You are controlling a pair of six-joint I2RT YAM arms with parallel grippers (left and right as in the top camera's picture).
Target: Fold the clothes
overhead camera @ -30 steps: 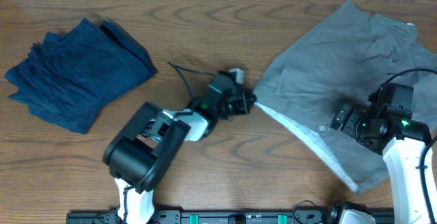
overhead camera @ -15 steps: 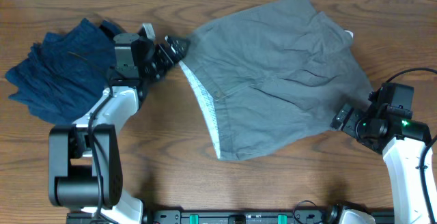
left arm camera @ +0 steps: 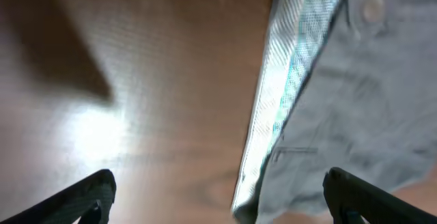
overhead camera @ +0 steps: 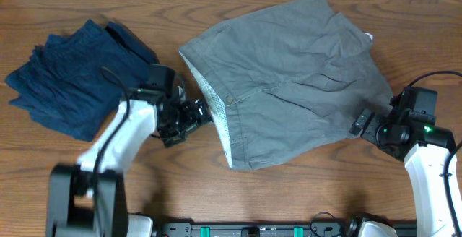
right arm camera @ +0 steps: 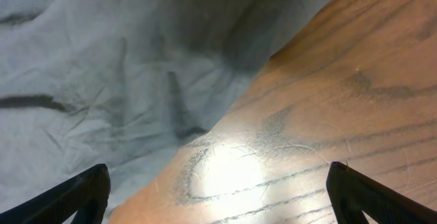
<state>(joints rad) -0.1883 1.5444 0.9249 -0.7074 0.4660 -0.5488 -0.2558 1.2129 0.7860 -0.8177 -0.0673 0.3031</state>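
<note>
The clothes, a light grey pair of pants, lie spread across the middle and right of the table, with the white-lined waistband along their left edge. My left gripper sits open just left of that waistband. In the left wrist view the gripper straddles the waistband from above and holds nothing. My right gripper stands open at the pants' right edge. In the right wrist view it hangs over bare wood with grey cloth at upper left.
A dark navy folded garment lies at the far left of the wooden table. A black cable arcs above the right arm. The table's front edge carries a black rail.
My left gripper dragged the waistband leftward across the table, opened and let it go, then swung down beside the waistband's middle. The pants now lie spread wider to the left. The right arm stayed put.
</note>
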